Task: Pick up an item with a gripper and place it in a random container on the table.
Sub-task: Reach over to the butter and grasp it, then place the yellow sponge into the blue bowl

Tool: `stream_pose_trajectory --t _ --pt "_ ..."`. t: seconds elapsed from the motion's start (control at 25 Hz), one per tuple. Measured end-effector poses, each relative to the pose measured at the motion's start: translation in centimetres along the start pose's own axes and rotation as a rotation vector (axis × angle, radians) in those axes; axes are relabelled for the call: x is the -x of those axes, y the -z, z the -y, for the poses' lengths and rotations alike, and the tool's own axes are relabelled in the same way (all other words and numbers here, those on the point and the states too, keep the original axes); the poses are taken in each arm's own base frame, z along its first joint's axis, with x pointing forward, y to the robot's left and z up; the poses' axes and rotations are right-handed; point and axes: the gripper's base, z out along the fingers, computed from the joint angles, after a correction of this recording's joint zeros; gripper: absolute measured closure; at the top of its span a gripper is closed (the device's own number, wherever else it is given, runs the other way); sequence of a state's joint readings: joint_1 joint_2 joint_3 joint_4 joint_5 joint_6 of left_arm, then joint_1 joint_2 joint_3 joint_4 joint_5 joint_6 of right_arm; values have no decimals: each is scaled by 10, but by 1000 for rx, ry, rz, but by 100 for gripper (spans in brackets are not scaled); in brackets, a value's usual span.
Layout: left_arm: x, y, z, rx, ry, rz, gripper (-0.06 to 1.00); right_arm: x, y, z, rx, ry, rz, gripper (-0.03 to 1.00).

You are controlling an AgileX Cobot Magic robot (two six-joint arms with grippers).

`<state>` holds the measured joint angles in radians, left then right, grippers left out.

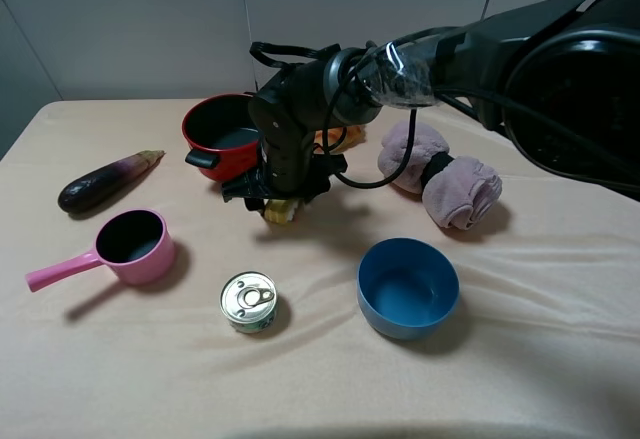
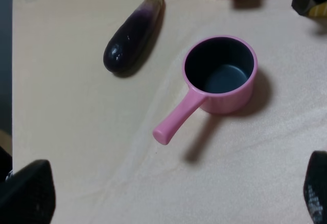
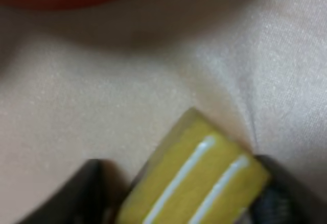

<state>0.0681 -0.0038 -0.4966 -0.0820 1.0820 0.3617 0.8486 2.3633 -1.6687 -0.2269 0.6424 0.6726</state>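
Note:
My right gripper reaches across the middle, just in front of the red pot. It is shut on the small yellow block, which sits low at the table cloth. In the right wrist view the ribbed yellow block sits between the dark fingers, touching both. The block's corner also shows in the left wrist view. The blue bowl stands empty at the front right, well apart from the gripper. My left gripper is open and empty above the cloth, near the pink saucepan.
The red pot stands behind the right gripper. A pink saucepan and an eggplant lie at the left. A tin can stands at the front middle. A croissant and rolled pink cloth lie at the back right.

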Motion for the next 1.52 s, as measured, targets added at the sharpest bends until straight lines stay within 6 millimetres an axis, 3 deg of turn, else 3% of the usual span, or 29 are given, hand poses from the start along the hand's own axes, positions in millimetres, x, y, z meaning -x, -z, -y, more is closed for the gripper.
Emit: stream_pose_trajectory --t 0.12,0.76,1.52 --pt "0 0 0 0 0 0 -4 0 0 0 -4 2 -3 71" --pt "0 0 0 0 0 0 -4 0 5 1 -9 -2 -11 73" --pt "0 0 0 0 0 0 -4 14 79 4 5 122 -14 74"
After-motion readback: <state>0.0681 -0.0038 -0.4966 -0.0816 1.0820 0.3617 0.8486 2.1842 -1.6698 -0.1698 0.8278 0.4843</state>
